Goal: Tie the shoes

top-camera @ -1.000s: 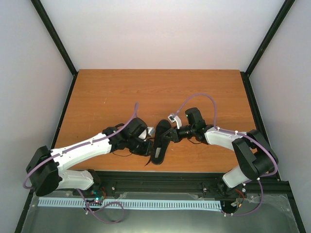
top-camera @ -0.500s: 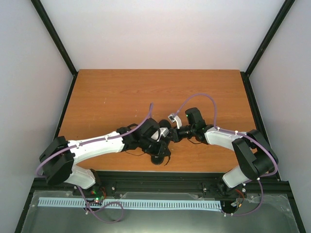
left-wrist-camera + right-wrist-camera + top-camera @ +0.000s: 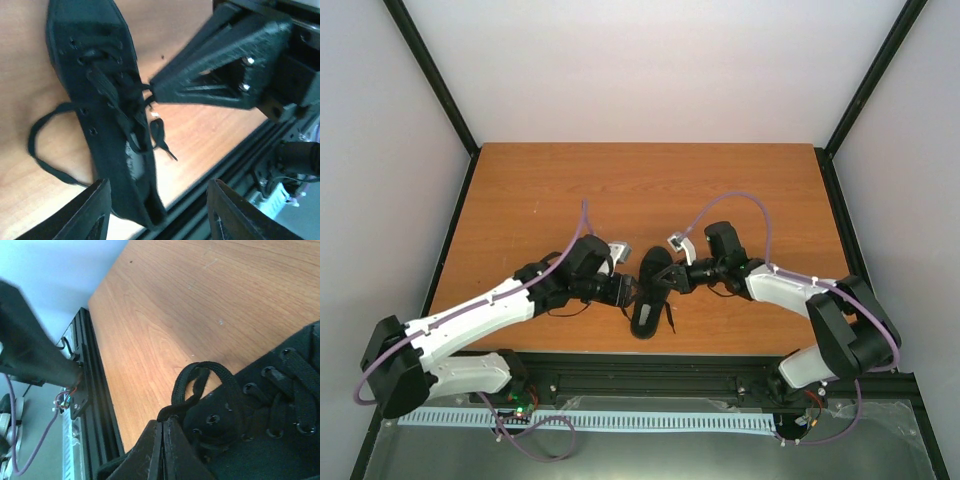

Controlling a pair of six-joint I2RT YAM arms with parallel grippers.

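The right fingers [image 3: 150, 452] are pressed together with no gap between them, and they seem to pinch the base of a lace loop [image 3: 200, 377] that arches up beside the top eyelets of the shoe [image 3: 260, 415]. The left fingers [image 3: 95, 212] are partly open and hold nothing; they hang at the left edge of the shoe's middle, short of the laces. In the left wrist view a slack lace [image 3: 42, 145] curves out flat on the desk [image 3: 620, 190] on the side away from the right arm, and a short free end [image 3: 161, 136] dangles just beside the right arm's tip. From above, the shoe lies between the two arms near the near edge of the desk, heel toward the bases as far as I can tell.

I judge the bow is being formed; one loop is gathered and the other side is not yet taken. The next move likely calls for the left fingers to come down on the slack lace and close on it alone, without catching the shoe's side; the right should hold its pinch firm so the loop does not slip out.
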